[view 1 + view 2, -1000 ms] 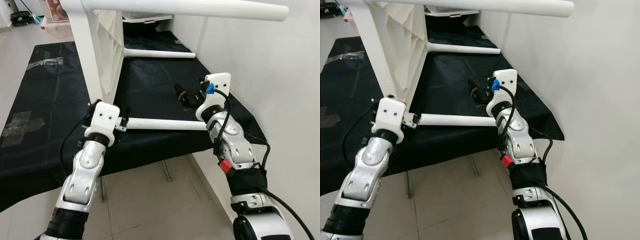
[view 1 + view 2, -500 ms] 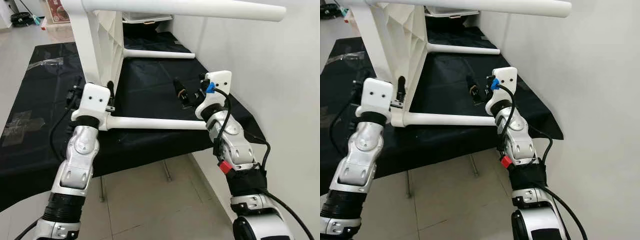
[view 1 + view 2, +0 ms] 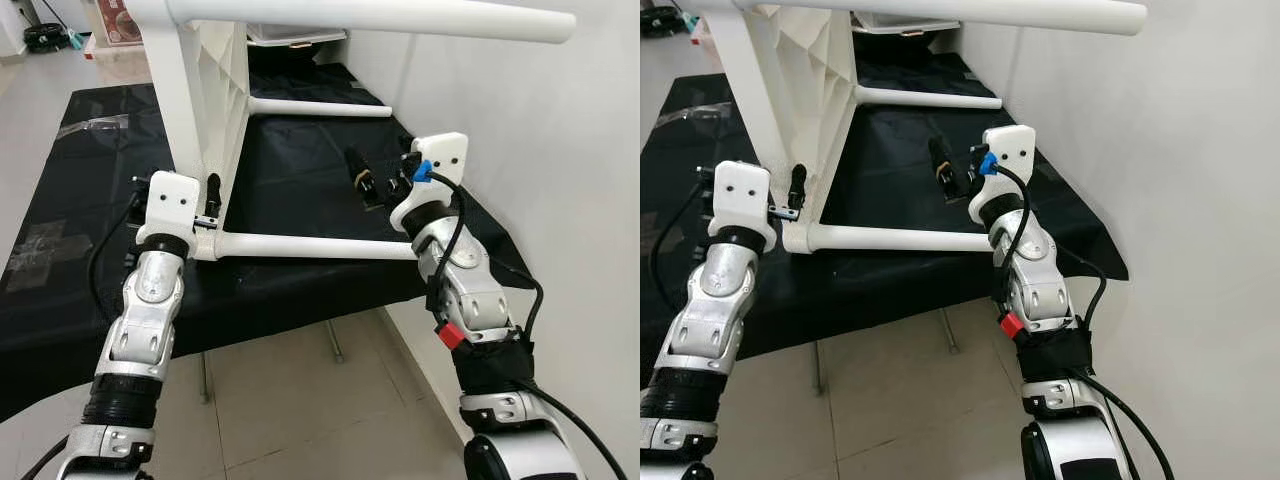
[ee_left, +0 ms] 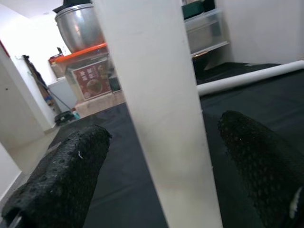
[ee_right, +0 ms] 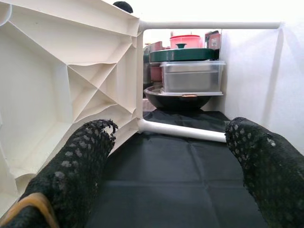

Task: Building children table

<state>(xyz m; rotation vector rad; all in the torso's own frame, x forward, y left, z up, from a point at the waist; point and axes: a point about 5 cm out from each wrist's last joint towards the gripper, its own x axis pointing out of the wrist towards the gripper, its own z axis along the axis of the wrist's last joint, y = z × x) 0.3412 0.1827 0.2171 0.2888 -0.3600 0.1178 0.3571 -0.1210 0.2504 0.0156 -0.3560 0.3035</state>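
1. Children's table (image 3: 210, 90), white plastic, stands tipped on its side on a black-covered tabletop (image 3: 80, 290), its ribbed underside facing the wall on the robot's right.
2. Left gripper (image 3: 205, 205) sits at the table's lower near corner, where the nearest leg (image 3: 310, 246) joins the top; in the left wrist view its jaws are spread with a white upright edge (image 4: 161, 118) of the table between the two fingers (image 4: 66, 175), neither visibly touching it.
3. Nearest leg, a white tube, lies level just above the black cloth and runs from that corner toward the right arm.
4. A second leg (image 3: 320, 107) lies further back across the cloth, and a third (image 3: 380, 17) juts out overhead.
5. Right gripper (image 3: 362, 180) is raised above the cloth beyond the nearest leg's free end, jaws spread and holding nothing; its wrist view looks between the fingers (image 5: 71, 171) over the cloth at a white leg and the containers beyond.
6. Beyond the table, stacked containers (image 5: 190, 71) stand near the white wall (image 3: 540, 180).
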